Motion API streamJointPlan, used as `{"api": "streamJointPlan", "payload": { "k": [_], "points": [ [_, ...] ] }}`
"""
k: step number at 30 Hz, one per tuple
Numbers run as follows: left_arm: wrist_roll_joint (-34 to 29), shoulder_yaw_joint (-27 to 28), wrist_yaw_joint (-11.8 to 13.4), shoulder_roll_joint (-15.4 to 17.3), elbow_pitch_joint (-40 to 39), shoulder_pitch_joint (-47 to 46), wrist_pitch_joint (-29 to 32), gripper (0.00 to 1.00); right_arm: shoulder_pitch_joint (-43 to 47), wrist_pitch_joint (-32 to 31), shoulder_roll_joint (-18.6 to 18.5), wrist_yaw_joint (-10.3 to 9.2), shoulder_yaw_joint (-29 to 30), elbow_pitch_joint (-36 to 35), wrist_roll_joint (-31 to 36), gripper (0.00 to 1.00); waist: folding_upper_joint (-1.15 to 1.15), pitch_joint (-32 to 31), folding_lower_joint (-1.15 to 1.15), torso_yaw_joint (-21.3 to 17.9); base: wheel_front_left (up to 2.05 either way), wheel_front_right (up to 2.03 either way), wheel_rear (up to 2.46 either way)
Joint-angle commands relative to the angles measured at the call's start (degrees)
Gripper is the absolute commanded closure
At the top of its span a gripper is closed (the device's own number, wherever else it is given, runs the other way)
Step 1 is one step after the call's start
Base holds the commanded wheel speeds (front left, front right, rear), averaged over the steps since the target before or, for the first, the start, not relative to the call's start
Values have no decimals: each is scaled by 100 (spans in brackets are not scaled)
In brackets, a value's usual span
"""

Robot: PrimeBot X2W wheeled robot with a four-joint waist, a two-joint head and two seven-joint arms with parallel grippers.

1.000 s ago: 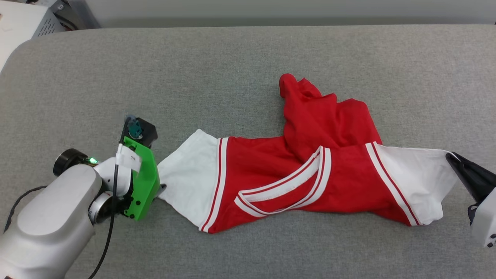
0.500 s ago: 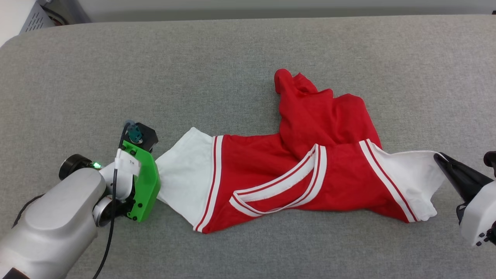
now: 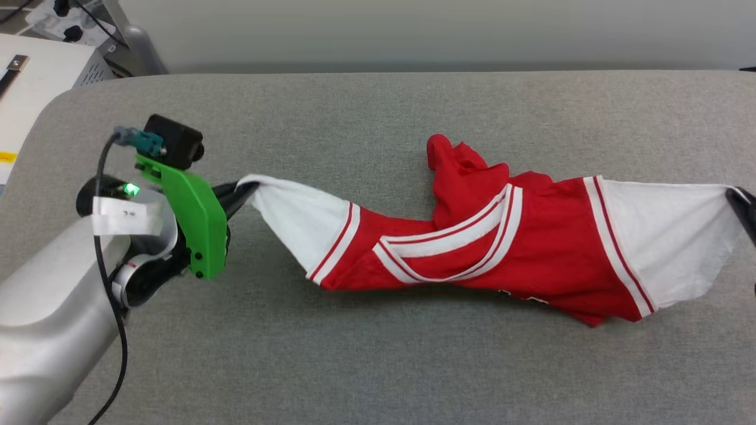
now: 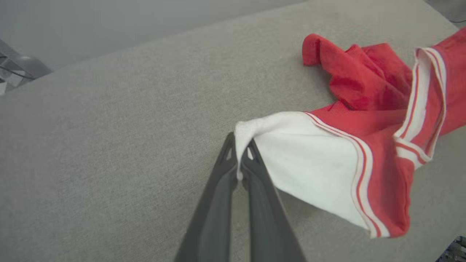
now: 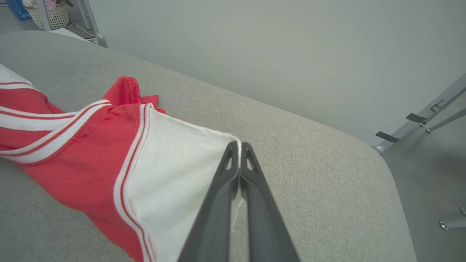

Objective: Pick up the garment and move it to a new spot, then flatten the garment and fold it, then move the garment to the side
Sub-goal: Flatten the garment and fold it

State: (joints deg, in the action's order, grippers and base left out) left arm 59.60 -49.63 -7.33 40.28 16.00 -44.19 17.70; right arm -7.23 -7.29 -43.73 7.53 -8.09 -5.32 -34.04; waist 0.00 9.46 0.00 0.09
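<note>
The left gripper [image 4: 239,157] was clamped shut on one white sleeve tip and the right gripper [image 5: 239,150] on the other, the shirt [image 3: 502,260] stretched between them, its red middle resting on the grey cloth table [image 3: 378,366], chest lettering tucked under, the left arm's white tag [image 3: 127,213] unreadable, a pale wall [image 5: 291,54] behind.

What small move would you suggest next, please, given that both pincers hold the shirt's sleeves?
Probably raise both arms together. The left pincer is shut on one white sleeve tip and the right pincer on the other, yet the garment sags at its twisted red middle onto the grey surface, so it isn't clear to carry.
</note>
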Motion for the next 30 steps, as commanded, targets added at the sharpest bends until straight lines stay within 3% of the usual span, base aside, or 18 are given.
{"api": "streamJointPlan", "payload": {
  "k": [1, 16, 23, 30],
  "points": [
    [15, 99, -14, 92, -162, -192, -110, 100, -49, 13, -66, -4, 117, -78, -19, 100, 0, -105, 0, 61, 0, 0, 0],
    [-137, 748, 238, -73, -1379, -1283, -509, 100, -760, 51, -656, -4, 1154, -500, -73, 100, 0, -232, 0, 58, 0, 0, 0],
    [-365, 937, 326, -363, -1181, -2143, -557, 100, -1626, 75, -853, -4, 966, -452, -232, 100, 0, 30, 0, 11, 0, 0, 0],
    [-704, 972, 283, -722, -434, -3304, -480, 100, -3182, 110, -890, -4, 224, -19, -231, 100, 0, 666, 0, -49, 0, 0, 0]
  ]
}}
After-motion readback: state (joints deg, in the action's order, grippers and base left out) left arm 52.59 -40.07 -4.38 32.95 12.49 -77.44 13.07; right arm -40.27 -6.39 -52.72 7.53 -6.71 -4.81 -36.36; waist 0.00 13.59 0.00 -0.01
